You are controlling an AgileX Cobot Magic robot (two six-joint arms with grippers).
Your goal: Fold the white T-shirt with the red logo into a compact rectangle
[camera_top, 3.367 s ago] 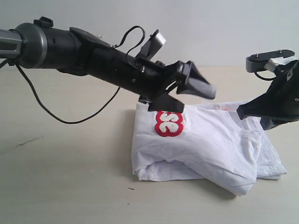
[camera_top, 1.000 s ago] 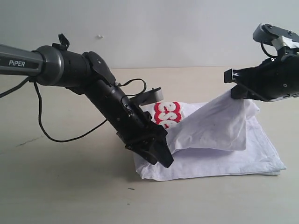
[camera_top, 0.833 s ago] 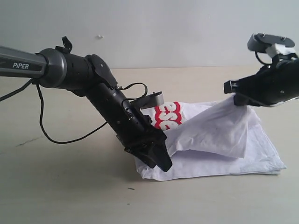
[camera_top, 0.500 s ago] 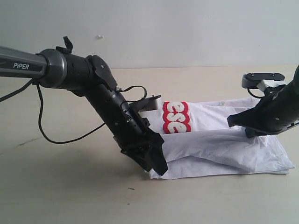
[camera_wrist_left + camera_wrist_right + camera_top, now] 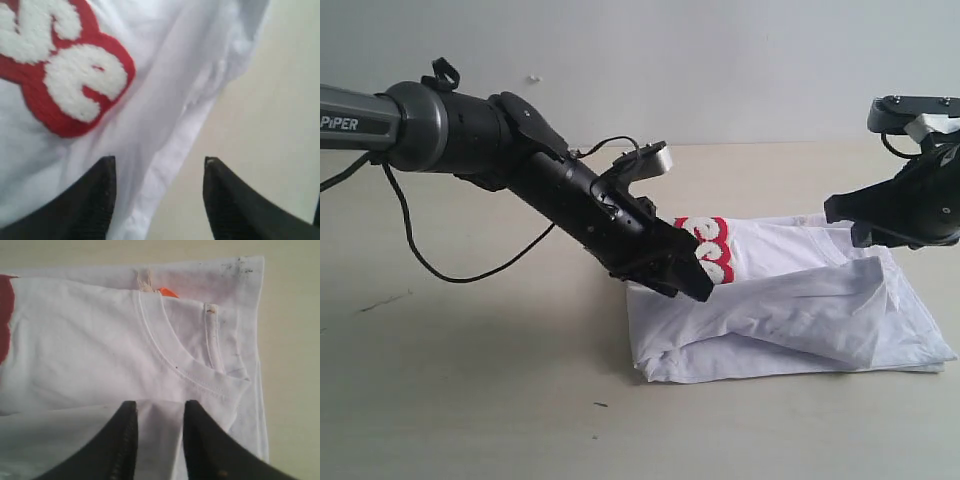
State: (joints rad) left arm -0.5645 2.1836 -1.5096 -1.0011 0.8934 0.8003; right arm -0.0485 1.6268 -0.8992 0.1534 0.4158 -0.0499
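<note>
The white T-shirt [image 5: 800, 300] lies on the table [image 5: 470, 400] as a rough, part-folded oblong. Its long axis runs across the exterior view, from your left arm's side to your right arm's. The red logo [image 5: 715, 250] marks the left-arm end. The collar [image 5: 185, 365] and its orange tag [image 5: 167, 291] mark the right-arm end.

Your left fingers [image 5: 682, 272] sit low at the logo end, spread well apart. They straddle the shirt's side edge — one over cloth, the other over bare table — and hold nothing. Your right fingers [image 5: 855, 215] hover above the collar end with only a narrow gap between them. Cloth shows beneath that gap, but as far as the views tell, none of it is pinched.

So each arm has its own short end directly below it, and the shirt stretches away from both sets of fingers along that one line. The left fingers look nearer the fabric; the right ones stand higher off it. To shorten the rectangle, you would probably carry one end along the long axis over the other — the loose ridge across the middle may want flattening first.
</note>
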